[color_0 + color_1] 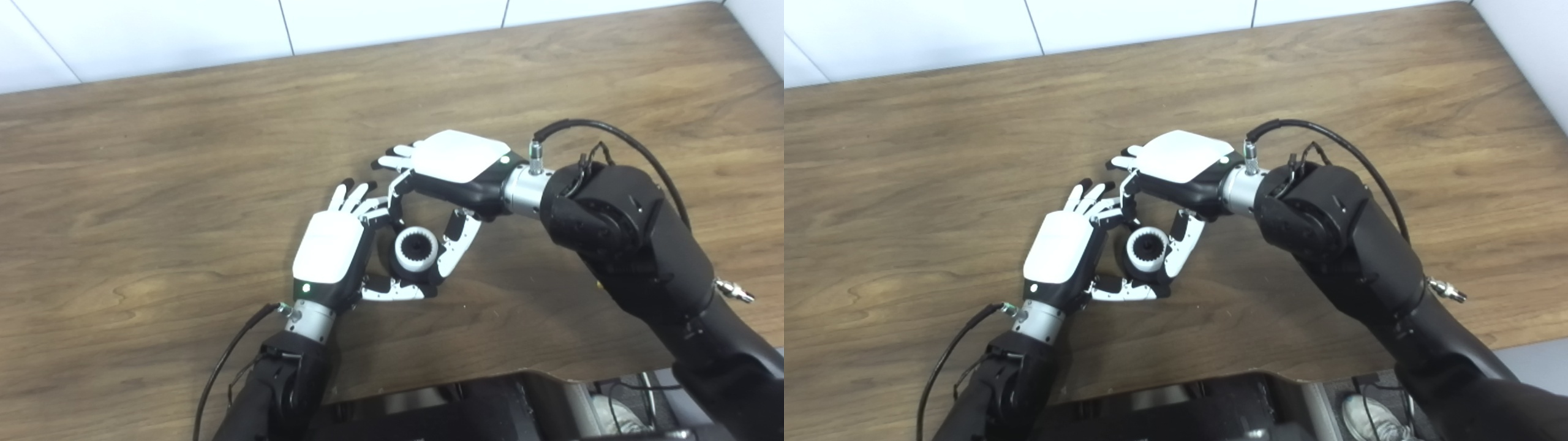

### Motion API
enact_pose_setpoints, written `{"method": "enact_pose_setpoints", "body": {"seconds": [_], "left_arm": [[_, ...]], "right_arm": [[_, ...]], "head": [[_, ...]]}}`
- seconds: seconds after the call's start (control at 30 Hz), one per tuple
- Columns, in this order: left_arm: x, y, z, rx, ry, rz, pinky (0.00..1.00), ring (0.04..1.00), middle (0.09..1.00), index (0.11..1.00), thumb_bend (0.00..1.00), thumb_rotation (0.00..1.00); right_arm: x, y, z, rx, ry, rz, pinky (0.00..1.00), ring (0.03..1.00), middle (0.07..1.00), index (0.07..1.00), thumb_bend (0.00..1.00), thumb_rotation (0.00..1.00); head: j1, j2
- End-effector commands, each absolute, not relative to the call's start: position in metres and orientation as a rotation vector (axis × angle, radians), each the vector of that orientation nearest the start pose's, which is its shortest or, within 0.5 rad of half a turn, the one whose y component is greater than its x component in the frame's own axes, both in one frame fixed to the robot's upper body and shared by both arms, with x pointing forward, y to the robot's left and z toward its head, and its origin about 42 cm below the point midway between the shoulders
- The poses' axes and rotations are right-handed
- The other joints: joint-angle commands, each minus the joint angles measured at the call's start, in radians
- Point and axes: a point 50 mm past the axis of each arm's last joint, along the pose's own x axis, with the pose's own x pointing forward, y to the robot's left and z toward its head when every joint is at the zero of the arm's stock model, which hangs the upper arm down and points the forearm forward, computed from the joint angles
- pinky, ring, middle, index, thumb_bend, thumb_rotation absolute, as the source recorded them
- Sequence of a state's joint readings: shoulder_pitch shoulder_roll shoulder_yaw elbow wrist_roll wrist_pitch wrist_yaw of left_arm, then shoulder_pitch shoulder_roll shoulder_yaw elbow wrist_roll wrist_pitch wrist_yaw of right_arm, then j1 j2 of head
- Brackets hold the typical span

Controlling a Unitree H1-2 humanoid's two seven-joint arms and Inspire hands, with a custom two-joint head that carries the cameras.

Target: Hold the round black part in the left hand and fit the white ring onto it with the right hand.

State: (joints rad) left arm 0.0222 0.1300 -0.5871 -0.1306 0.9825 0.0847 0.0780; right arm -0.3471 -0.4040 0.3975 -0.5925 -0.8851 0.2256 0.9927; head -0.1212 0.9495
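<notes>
A: Nearest the camera, along the lower edge, sits the robot's dark torso housing [465, 407]; both forearms rise from beside it onto the wooden table [153, 184]. What does the left hand [334, 254] hold?

B: It cups the round black part [409, 272] from the part's left. Its thumb [392, 291] lies along the near side of the part, touching it; the other fingers [355, 199] reach past the far side, mostly straight and only lightly spread. The hold is loose rather than clamped.

A: And the white ring [416, 247]?

B: It sits on top of the black part, toothed bore facing up, directly between the two hands. Whether it is fully seated cannot be told.

A: State of the right hand [1176, 162]?

B: Palm down, just beyond and to the right of the ring. Its thumb [1182, 245] presses the ring's right flank, and one curled finger [1128, 196] comes down at the far left side; the remaining fingers [1124, 160] stretch out flat, away from the ring. So it pinches the ring narrowly.

A: Do the two views differ?

B: The right eye view shows a shoe [1366, 416] on the floor below the table's edge, and more of the right forearm [1335, 233]. The left eye view shows the ring's inner teeth a little more clearly.
</notes>
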Motion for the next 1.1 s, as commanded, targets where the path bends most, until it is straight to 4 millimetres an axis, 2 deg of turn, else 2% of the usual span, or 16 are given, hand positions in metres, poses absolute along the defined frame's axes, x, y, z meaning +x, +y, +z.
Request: {"method": "enact_pose_setpoints", "body": {"seconds": [0.0, 0.57, 0.87, 1.07], "left_arm": [[0.221, 0.099, 0.087, 1.08, -0.222, -0.488, 1.0, 0.926, 0.786, 0.484, 0.52, 0.06], [0.223, 0.101, 0.085, 1.086, -0.215, -0.486, 1.0, 0.925, 0.783, 0.484, 0.52, 0.06], [0.222, 0.103, 0.083, 1.091, -0.203, -0.487, 1.0, 0.921, 0.776, 0.484, 0.52, 0.06], [0.221, 0.105, 0.082, 1.088, -0.196, -0.486, 1.0, 0.912, 0.766, 0.485, 0.52, 0.06]], "right_arm": [[0.288, -0.173, 0.284, -1.464, -0.298, 0.777, 0.98, 1.0, 0.99, 0.851, 1.0, 0.37], [0.289, -0.195, 0.329, -1.474, -0.279, 0.71, 1.0, 1.0, 0.984, 0.862, 1.0, 0.37], [0.293, -0.199, 0.338, -1.459, -0.271, 0.674, 1.0, 1.0, 0.978, 0.874, 1.0, 0.39], [0.294, -0.198, 0.337, -1.45, -0.25, 0.667, 1.0, 1.0, 0.985, 0.879, 1.0, 0.4]], "head": [[0.0, 0.001], [0.002, -0.016], [0.006, -0.031], [0.01, -0.035]]}}
